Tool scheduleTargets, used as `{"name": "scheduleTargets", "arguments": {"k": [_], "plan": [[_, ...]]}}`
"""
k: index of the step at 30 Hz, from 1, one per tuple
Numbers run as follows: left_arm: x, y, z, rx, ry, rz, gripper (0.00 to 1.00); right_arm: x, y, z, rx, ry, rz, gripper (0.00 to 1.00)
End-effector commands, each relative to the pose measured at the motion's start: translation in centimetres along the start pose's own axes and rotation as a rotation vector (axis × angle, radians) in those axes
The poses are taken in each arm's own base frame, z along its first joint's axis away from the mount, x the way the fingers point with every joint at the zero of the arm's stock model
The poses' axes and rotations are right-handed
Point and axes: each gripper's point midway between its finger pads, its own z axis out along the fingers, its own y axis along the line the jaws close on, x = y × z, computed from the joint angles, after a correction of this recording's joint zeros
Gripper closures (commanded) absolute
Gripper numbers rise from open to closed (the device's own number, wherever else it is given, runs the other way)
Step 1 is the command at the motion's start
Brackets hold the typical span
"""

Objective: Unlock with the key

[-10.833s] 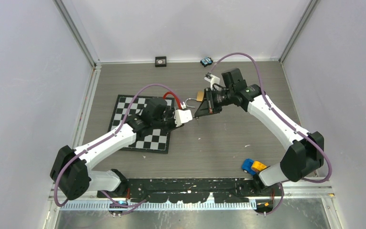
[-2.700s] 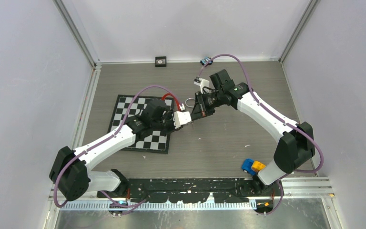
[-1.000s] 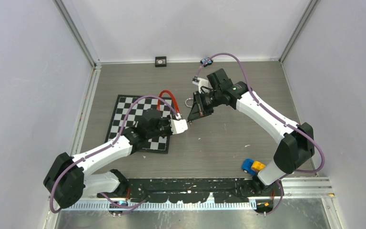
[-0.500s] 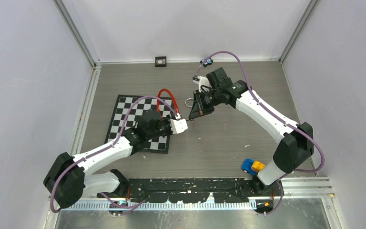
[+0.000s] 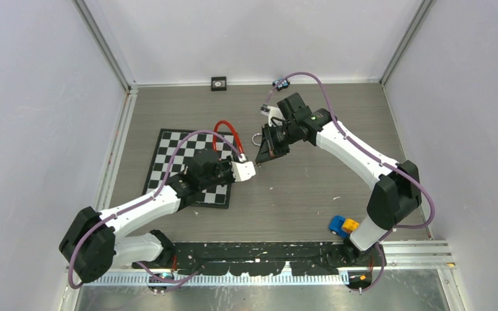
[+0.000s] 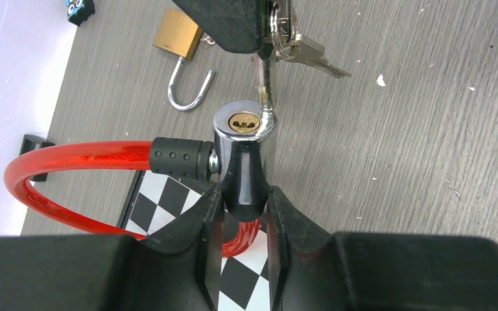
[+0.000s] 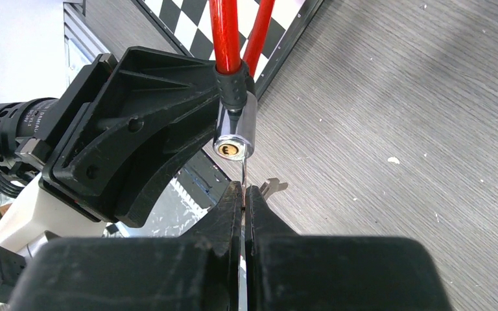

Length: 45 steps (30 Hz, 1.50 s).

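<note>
My left claw (image 6: 242,197) is clamped on the dark lower body of the cable lock (image 6: 243,139), one finger on each side. It holds the lock over the middle of the desk (image 5: 298,188), just off the right edge of the checkered mat (image 5: 168,146). The lock's chrome end faces the right arm, and the brass keyhole (image 6: 244,121) shows plainly in both wrist views. The red cable (image 6: 58,155) leaves the lock's left side through a black collar and loops back over the mat.

My right claw (image 7: 242,192) is pressed together on the key (image 6: 267,84), gripping it at the head with the blade pointing at the lock. The blade's tip rests against the rim of the chrome face, just to the right of the keyhole and not in the slot. The rest of the key bunch (image 6: 305,48) hangs beside that claw.

A brass padlock (image 6: 176,32) lies on the desk beyond the lock, its shackle swung open. A blue and yellow toy car (image 5: 345,225) sits near the right arm's base.
</note>
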Motion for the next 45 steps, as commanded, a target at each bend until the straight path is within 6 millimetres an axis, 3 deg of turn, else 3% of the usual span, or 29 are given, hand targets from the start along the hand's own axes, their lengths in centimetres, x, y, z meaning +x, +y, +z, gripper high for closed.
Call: {"name": "scheduleTargets", "arguments": {"k": [1,24,45], "plan": [[-2.9,2.2,0.0,-0.083,-0.097,0.030,1.00,-1.9,2.2,-0.7,-0.058,-0.055,-0.034,0.99],[-2.8,1.8,0.1,-0.058,-0.088,0.021,1.00,-2.6,2.5,-0.8,-0.061,-0.085,-0.035,0.99],[-2.7,1.8,0.1,-0.057,-0.085,0.014,1.00,-1.9,1.9,0.2,-0.043,-0.065,-0.046,0.99]]}}
